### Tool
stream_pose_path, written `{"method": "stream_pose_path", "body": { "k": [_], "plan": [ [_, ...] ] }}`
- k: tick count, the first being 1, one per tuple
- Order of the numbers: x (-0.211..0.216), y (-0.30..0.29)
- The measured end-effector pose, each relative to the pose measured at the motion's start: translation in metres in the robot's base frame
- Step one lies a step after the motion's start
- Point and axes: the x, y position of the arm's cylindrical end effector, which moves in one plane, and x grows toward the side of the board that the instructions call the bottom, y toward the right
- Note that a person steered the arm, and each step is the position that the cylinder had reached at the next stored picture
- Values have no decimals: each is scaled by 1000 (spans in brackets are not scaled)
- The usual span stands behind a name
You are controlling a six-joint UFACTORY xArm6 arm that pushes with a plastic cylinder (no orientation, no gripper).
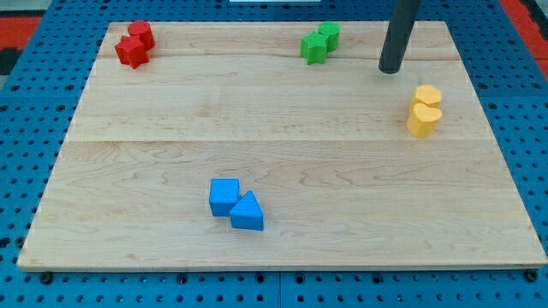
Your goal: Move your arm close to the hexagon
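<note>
My tip [391, 70] is at the lower end of the dark rod, near the view's top right of the wooden board [282, 154]. A yellow hexagon [428, 94] lies a short way to the right of and below the tip, apart from it. A yellow heart-shaped block [423, 121] touches the hexagon's lower side. The tip touches no block.
Two green blocks, one a star [314, 49] and one a cylinder, sit left of the tip near the top edge. A red star [131, 53] and a second red block [141, 34] are at the top left. A blue cube [223, 196] and a blue triangle [247, 212] lie at the bottom centre.
</note>
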Motion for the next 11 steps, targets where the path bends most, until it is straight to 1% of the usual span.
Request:
{"method": "stream_pose_path", "body": {
  "k": [4,10,11],
  "plan": [
    [1,0],
    [1,18],
    [13,23]
  ]
}}
